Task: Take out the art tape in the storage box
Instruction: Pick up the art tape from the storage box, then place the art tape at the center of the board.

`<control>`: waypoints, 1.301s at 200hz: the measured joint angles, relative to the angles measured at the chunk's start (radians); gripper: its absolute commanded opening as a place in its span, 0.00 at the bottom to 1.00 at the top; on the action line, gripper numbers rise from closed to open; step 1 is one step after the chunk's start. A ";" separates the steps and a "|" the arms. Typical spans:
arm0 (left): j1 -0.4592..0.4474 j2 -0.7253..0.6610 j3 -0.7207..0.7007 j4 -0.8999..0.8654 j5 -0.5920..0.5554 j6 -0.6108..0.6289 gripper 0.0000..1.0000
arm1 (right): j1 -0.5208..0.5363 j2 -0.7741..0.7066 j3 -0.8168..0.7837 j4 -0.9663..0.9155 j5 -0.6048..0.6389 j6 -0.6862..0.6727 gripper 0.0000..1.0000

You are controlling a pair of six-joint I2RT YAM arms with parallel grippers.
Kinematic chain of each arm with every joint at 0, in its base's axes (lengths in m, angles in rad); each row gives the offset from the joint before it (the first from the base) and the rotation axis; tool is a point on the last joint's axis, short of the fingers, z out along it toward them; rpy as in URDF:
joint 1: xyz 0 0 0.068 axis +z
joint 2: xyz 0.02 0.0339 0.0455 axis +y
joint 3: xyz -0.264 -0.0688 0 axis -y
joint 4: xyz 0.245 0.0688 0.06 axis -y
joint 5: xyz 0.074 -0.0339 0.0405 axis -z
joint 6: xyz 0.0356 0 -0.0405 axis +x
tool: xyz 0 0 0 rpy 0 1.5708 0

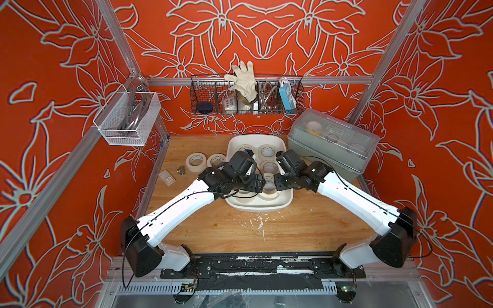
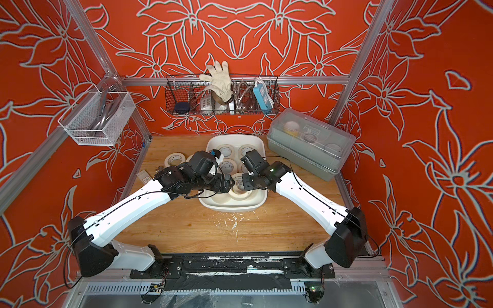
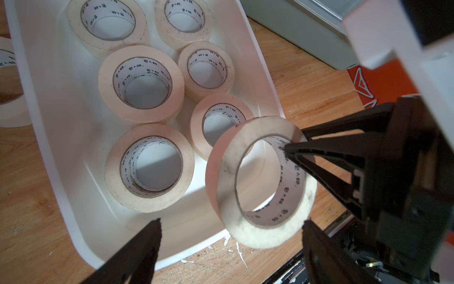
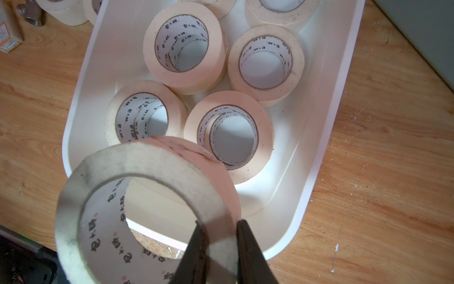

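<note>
One art tape roll tipped on edge, right tool pinching wall

A wooden counter flecked with white paint fills the lower middle of both top views, backed by red walls with pale flower outlines. At its right edge sits a grey-green box with a translucent domed lid, and at its left edge lie a small carton and a metal fitting. Above centre, a black wire basket holds a white glove, a metal hose and a blue power strip, and a white mesh basket hangs at the left.
</note>
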 measured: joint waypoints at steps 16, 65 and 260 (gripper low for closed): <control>-0.001 0.031 0.000 -0.002 -0.003 0.000 0.81 | 0.010 0.000 0.000 -0.002 0.006 0.000 0.00; -0.002 0.102 0.000 -0.004 -0.013 -0.007 0.66 | 0.025 0.000 0.000 -0.003 0.016 0.000 0.00; 0.013 0.062 -0.046 0.012 -0.125 -0.061 0.00 | 0.024 -0.270 -0.109 0.159 -0.035 -0.058 0.60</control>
